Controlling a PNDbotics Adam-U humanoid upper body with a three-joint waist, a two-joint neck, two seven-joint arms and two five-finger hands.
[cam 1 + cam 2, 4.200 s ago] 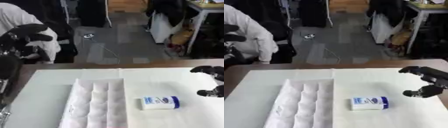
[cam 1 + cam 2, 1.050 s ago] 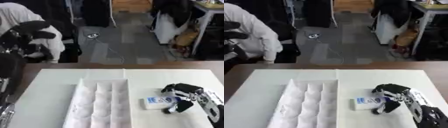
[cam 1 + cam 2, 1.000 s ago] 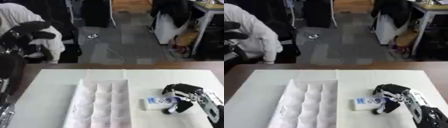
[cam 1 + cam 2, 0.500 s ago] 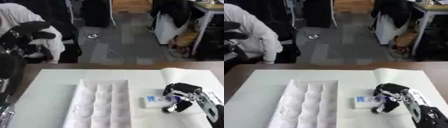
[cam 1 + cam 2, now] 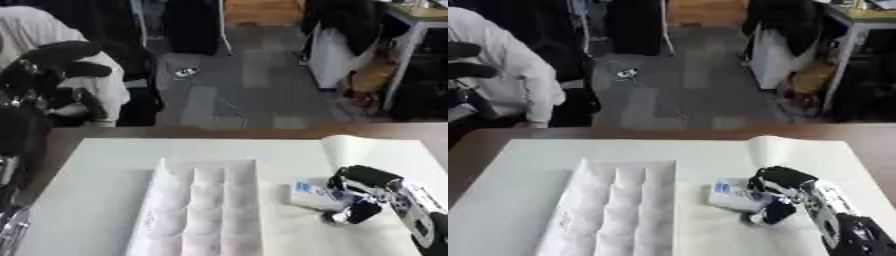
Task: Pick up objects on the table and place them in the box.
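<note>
A wide surface (image 5: pixel 105 170) covered in white sheeting fills the lower half of the frame; the sheet is curled up at the right, just behind the working hand. A white box (image 5: pixel 206 210), divided into rows of small compartments, lies left of centre and runs down to the bottom edge. No object can be made out inside it.

The right hand (image 5: pixel 363 192) is seen at the lower right, its arm coming in from the lower right corner. Its fingers (image 5: pixel 776 176) are curled over a bottle (image 5: pixel 732 196), with the thumb tucked below on the near side, so the bottle appears to be pinched between them. The left hand is seen as a dark shape at the upper left of the frame, off the surface; its fingers are extended and spread.

The bottle lies just right of the box, in contact with the surface or barely above it. It is a small white bottle with a blue label on its left end, and it looks firm-sided.

The step in hand is judged to be the grasp. It would be done well if the hold were settled before lifting, the bottle raised clear of the box wall, carried left and lowered flat into a compartment; a corner catching on a divider is the likely fault.
</note>
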